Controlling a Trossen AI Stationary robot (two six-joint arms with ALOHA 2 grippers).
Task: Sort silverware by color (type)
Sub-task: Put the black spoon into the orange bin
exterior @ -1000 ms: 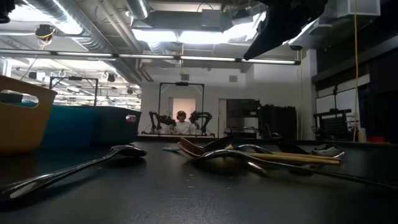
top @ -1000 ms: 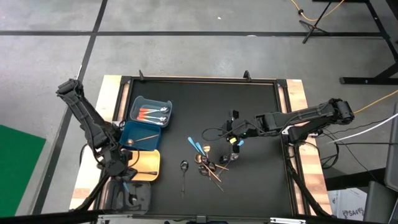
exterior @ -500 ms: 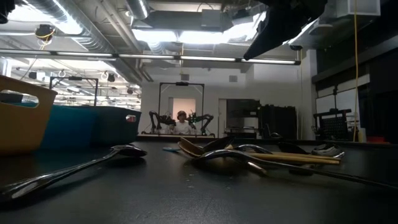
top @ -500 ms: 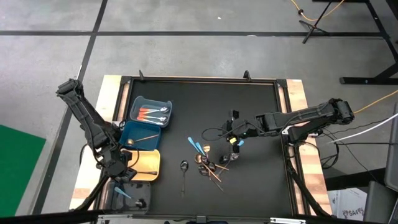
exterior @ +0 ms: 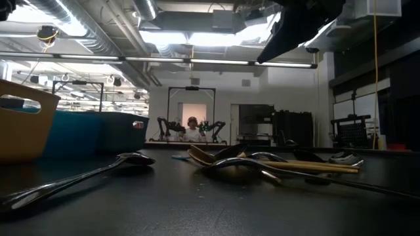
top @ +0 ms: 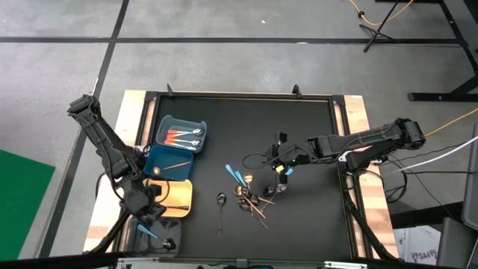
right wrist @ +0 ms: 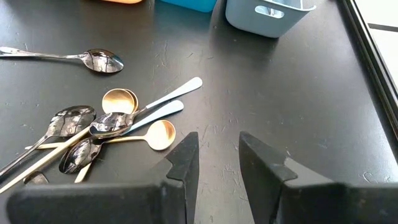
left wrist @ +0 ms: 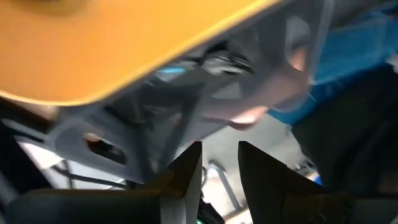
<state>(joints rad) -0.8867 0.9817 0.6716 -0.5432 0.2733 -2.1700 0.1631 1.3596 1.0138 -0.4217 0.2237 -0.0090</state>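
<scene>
Left claw (top: 146, 214) now off grey bin (top: 158, 237).

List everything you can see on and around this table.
Mat: one, black, covers the table.
Bins: four, in a row at the mat's left: pale blue, dark blue, yellow, grey.
Orange-handled pieces: a few, in the pale blue bin.
Gold piece: one, in the dark blue bin.
Light blue piece: one, in the grey bin.
Light blue spoons: two, mid-mat.
Lone spoon: one, dark, beside the pile.
Pile: several gold and dark spoons, mid-mat.
Person: one, far back in the room.
Left pincer: open, by the yellow and grey bins.
Right pincer: open, near the pile.
</scene>
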